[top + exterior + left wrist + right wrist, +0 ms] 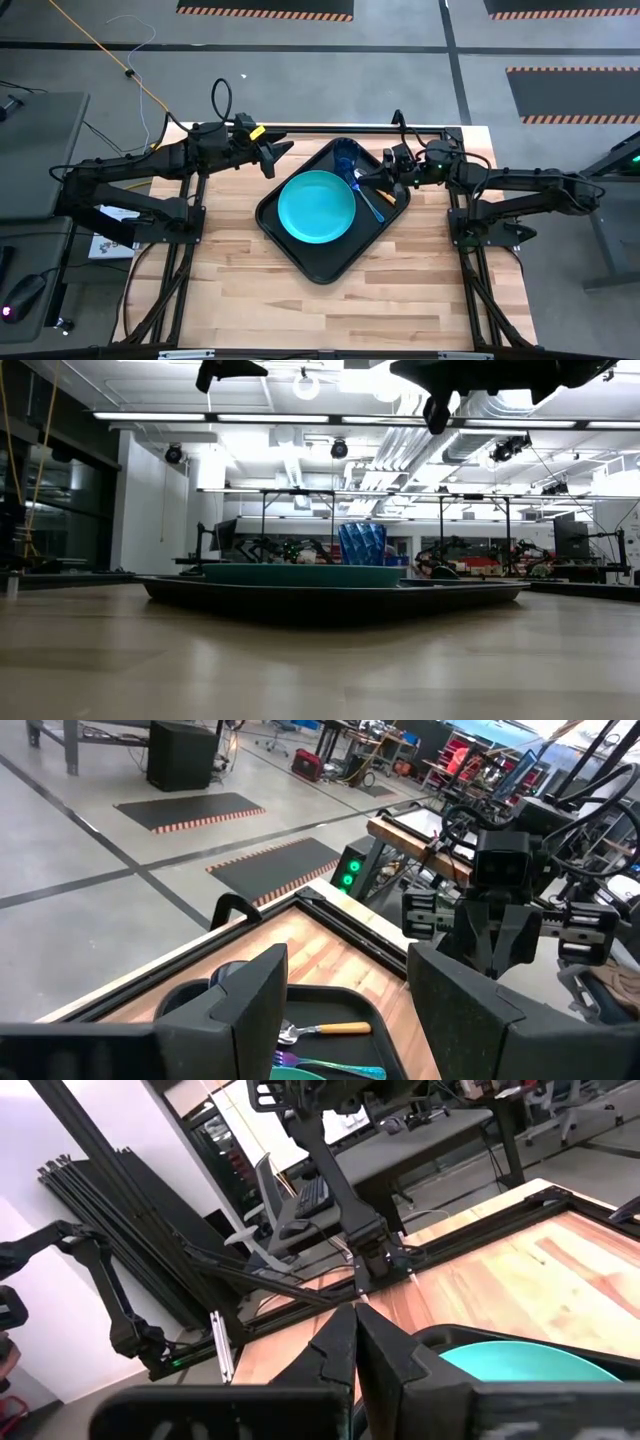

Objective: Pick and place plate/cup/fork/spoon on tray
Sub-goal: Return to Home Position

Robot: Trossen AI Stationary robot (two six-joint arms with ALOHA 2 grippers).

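Overhead, the tray (318, 262) lies skewed at the middle of the worktop (240, 300) with all four things on it. The plate (316, 206) sits in the centre and the cup (346, 153) at the far corner. The fork (372, 203) and the spoon (386, 198) lie side by side along the rim nearest the right arm. The left tool (277, 154) hangs just off the tray's far left edge, the right tool (388, 168) at the cutlery end. Only the wrist views settle the grip: the left tool's fingers (250, 1010) stand spread, framing the spoon's orange handle and the fork. The right tool's fingers (340, 1345) are pressed together on nothing, the plate's rim beyond them. From table height, the cup stands upright behind the plate.
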